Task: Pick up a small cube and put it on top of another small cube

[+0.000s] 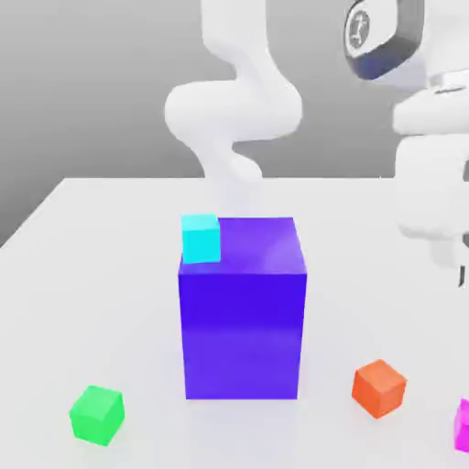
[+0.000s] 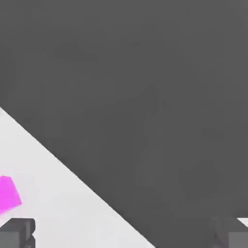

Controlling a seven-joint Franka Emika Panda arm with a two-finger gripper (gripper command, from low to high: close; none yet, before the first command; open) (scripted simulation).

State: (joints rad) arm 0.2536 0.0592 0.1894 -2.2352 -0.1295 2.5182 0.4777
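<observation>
Cyan cube (image 1: 201, 239) atop the purple-blue block (image 1: 243, 321), orange cube (image 1: 378, 388) beyond; tool (image 2: 124, 233) spread.

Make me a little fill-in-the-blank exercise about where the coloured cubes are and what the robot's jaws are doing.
The cyan cube sits on top of the big ____ block. On the table, the cube nearest the exterior view's left edge is ____. The pink cube lies closest to the ____ cube. The robot's jaws stand ____.

Missing words: purple-blue; green; orange; open.
</observation>
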